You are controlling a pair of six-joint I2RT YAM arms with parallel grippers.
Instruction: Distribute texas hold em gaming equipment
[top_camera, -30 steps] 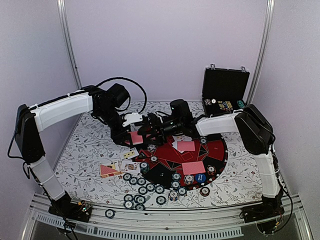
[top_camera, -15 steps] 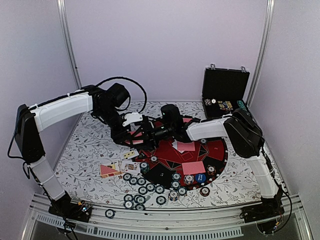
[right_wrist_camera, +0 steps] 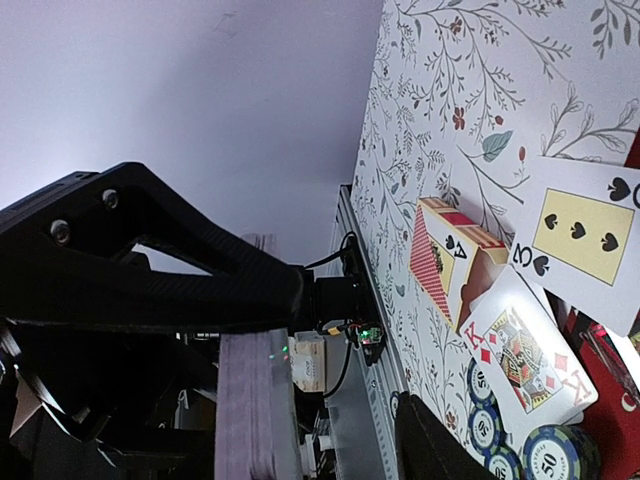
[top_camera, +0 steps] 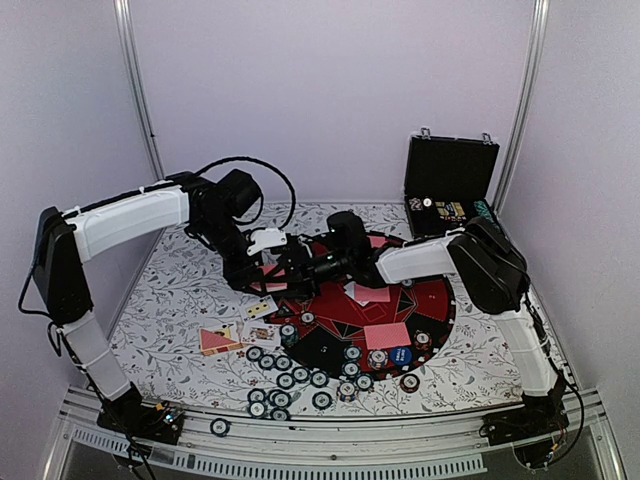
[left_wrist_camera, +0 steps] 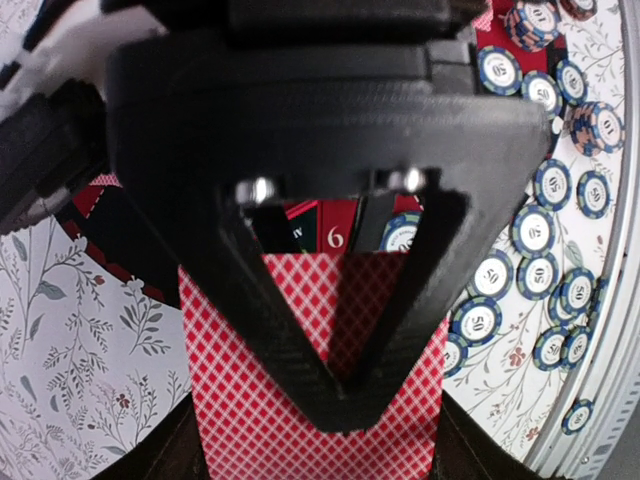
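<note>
the left pincer (left_wrist_camera: 342,395) is clamping a deck of red-backed cards (left_wrist_camera: 235,390) that is jutting past its fingertips, over the mat (top_camera: 430,300) at its far left edge. the right pincer (top_camera: 300,268), its grip impossible to tell, is sitting just beside the deck's right, having pushed closer than a second ago.

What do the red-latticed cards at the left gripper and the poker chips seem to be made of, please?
Cards: likely coated paper stock; thin, flat, printed lattice. Poker chips: probably moulded plastic or clay composite; thick discs, striped edges, slight sheen.
</note>
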